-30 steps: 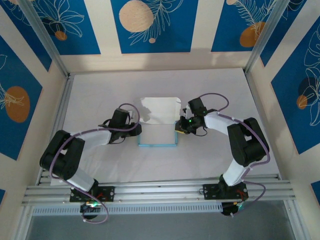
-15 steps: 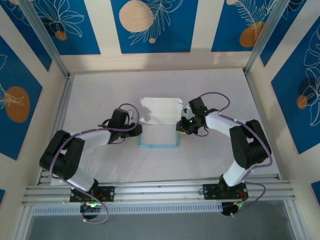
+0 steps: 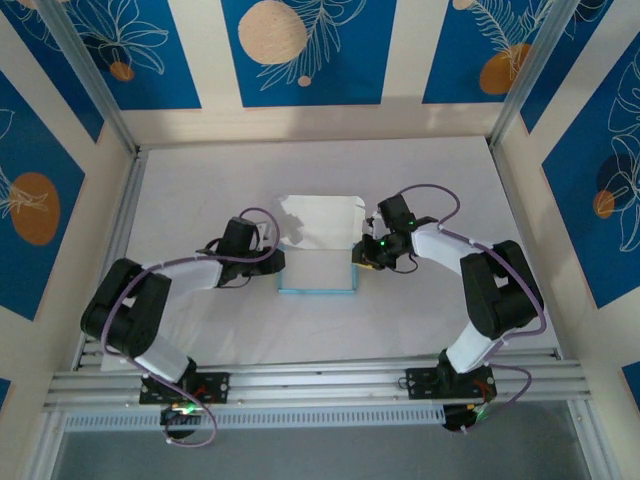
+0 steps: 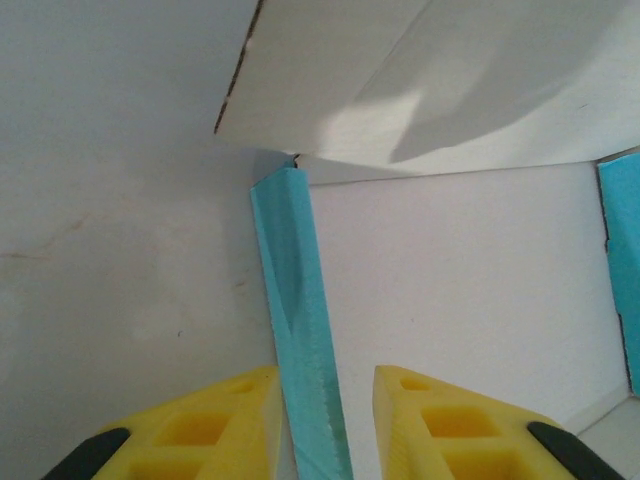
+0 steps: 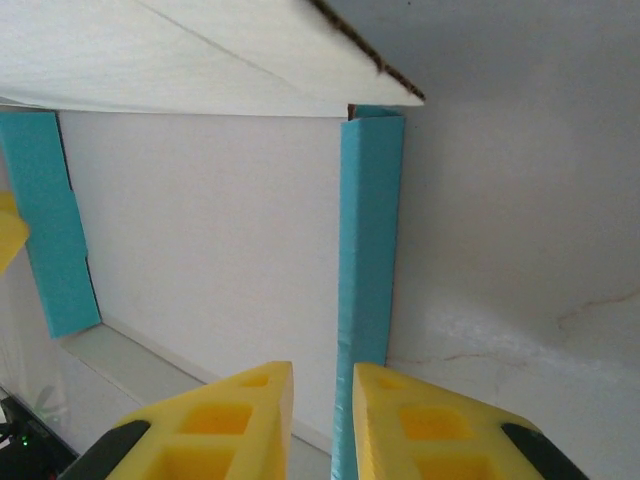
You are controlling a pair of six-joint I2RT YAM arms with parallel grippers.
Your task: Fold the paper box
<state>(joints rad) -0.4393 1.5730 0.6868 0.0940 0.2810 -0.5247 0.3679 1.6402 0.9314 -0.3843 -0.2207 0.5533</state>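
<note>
The box [image 3: 317, 262] lies in the middle of the table [image 3: 200, 180]. It is a shallow tray with light-blue rims and its long axis running 9 to 3 o'clock. Its white flap [image 3: 320, 220] reaches out toward 12 o'clock and is not yet brought over. The two short side walls run 12 to 6, and each has a tool at it. At the 9 o'clock end the left wall [image 4: 298, 320] stands upright and passes between the fingers of the left tool [image 4: 325, 378]. That tool's jaws stand narrow, with one pad just beside the card and a sliver of white at the other, so it looks like a straddle and not a firm pinch. At the 3 o'clock end the right wall [image 5: 371, 230] meets the right tool [image 5: 322, 370] the same way: jaws narrow, the wall's inner edge in the slot, a thin gap on the inner side. Each arm is nearest its own wall, and the flap lies toward 12 o'clock of both. I judge the coming move turns on that. The flap hinges along the 9-to-3 line at the far wall, so it must swing toward 6 o'clock over the tray, between the two tools.
</note>
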